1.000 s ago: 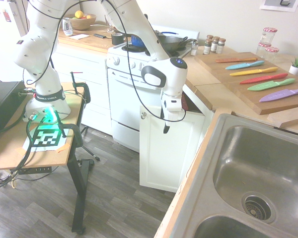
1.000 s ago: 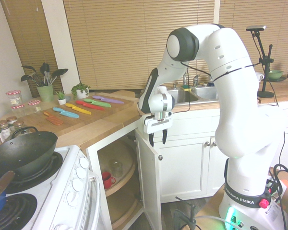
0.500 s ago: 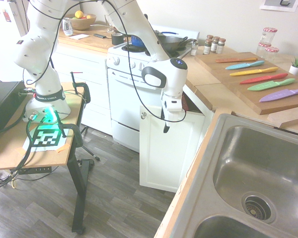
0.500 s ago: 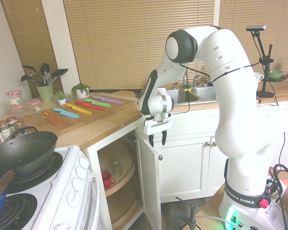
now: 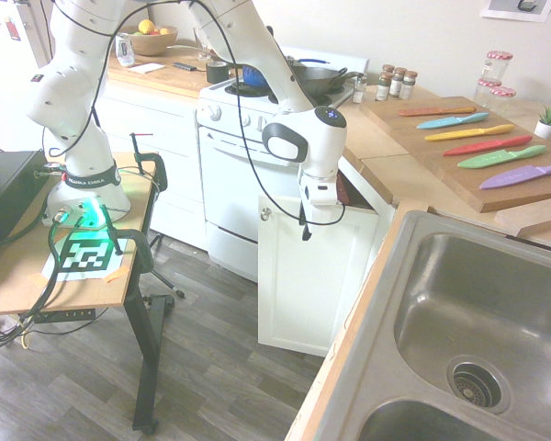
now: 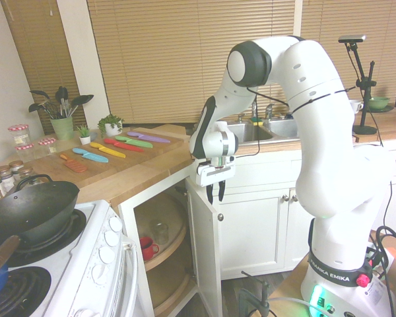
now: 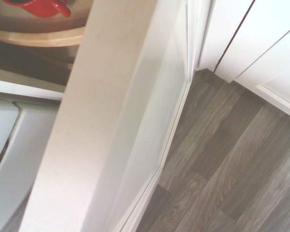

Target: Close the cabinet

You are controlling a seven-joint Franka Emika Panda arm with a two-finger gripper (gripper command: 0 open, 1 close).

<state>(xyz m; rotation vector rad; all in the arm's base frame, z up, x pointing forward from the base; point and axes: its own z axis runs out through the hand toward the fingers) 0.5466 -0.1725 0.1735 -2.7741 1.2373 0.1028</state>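
The cabinet [image 6: 131, 231] is seen in the corner under the wooden worktop [image 6: 142, 177], between the stove [image 6: 86, 261] and the white cupboards [image 6: 254, 231] below the sink [image 5: 354, 367]. Its door [image 6: 204, 247] is swung well open, and a round silver knob [image 6: 220, 216] is carried near the top corner. Inside, a red mug [image 6: 148, 248] and a clear glass [image 6: 160, 232] are set on a rounded wooden shelf [image 6: 170, 256].

The claw [image 6: 216, 191] is held pointing down at the upper part of the door, near the knob. It is partly open, with a gap seen between its two dark fingers. Whether the door is touched or gripped cannot be told. In the wrist view the door's pale edge is shown close up, with the grey wood floor [image 7: 232, 154] on one side and the mug on the other.

On the worktop, coloured knives [image 5: 482, 147] are laid out on a wooden board [image 5: 395, 129]. A dark pan [image 6: 36, 214] is rested on the stove.
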